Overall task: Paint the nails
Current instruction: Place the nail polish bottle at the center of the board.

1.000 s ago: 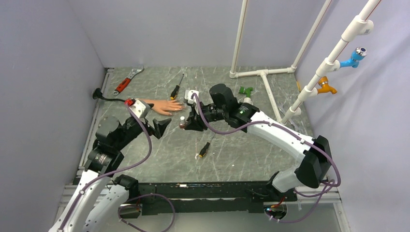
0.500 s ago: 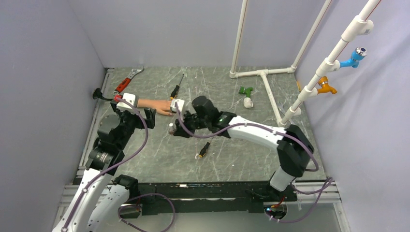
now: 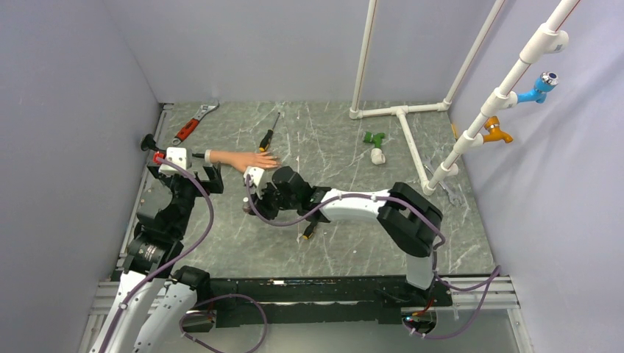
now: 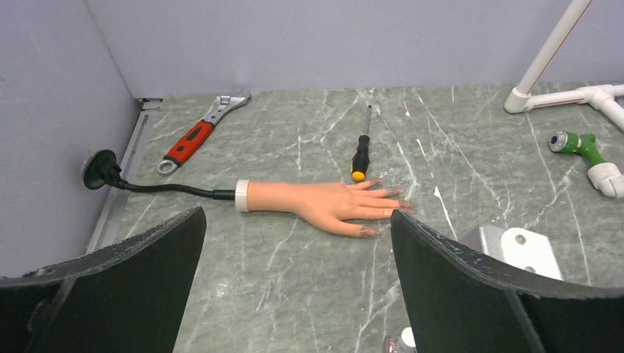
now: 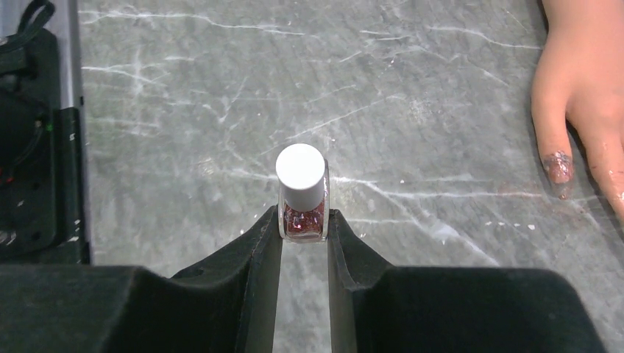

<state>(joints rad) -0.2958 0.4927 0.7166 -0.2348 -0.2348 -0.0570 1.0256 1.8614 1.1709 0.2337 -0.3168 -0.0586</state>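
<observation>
The mannequin hand [image 4: 324, 206] lies flat with its cuff toward your left arm, its long axis running left to right, so the nails [image 4: 402, 207] point right. Your right gripper [image 5: 303, 217] is clamped on the polish bottle [image 5: 302, 226], with its white cap [image 5: 300, 168] on. It sits just nearside of those fingertips and is the nearer arm. Your left gripper [image 4: 296, 220] is spread wide and empty.

Left arm [image 3: 158, 224] reaches forward. The black two-finger left gripper [image 4: 298, 217] is spread wide, with nothing between its fingers.

Right arm [image 3: 353, 204] is folded at the elbow, forearm low and stretched leftward. The black right gripper [image 5: 302, 220] clamps a small white-capped glass bottle of red glitter polish [image 5: 302, 195] upright between its fingertips.
</observation>
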